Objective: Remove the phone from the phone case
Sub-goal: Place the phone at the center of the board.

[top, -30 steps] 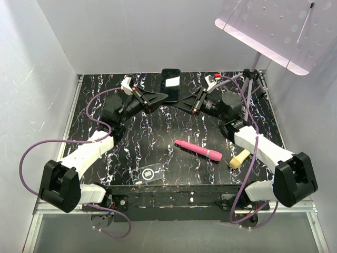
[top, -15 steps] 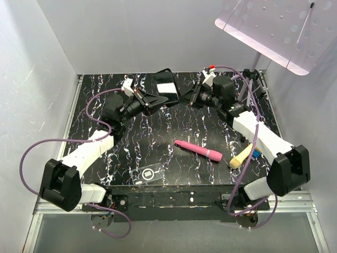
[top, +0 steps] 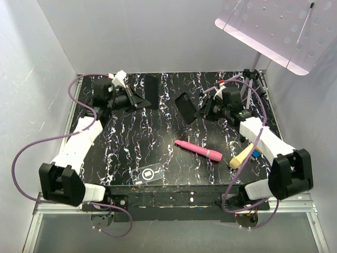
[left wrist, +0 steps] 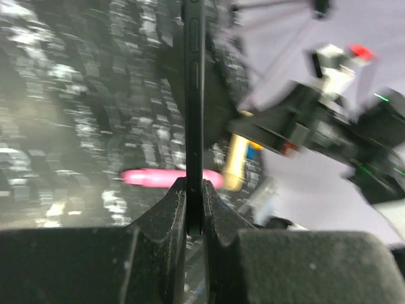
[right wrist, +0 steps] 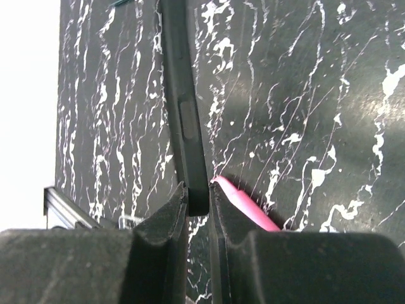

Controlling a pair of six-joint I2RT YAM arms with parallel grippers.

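Note:
My left gripper (top: 140,98) is at the back left, shut on the bottom end of the phone (top: 151,89), a thin black slab held on edge above the table. In the left wrist view the phone (left wrist: 193,95) runs straight up from the pinched fingers, its side buttons showing. My right gripper (top: 198,113) is right of centre, shut on the phone case (top: 184,107), a matte black shell held tilted and apart from the phone. In the right wrist view the phone case (right wrist: 183,114) shows a thick soft edge with a button bump.
A pink stick (top: 198,150) lies at the centre right, with a yellow handle (top: 239,157) and a small blue piece (top: 256,153) beside it. A clear plastic shell with a white ring mark (top: 148,173) lies at the front edge. A tripod stand (top: 251,79) is at the back right. White walls surround the table.
The two arms have pulled apart from the back centre. The left carried the phone to the back left, and the right drew the black case off to the right.

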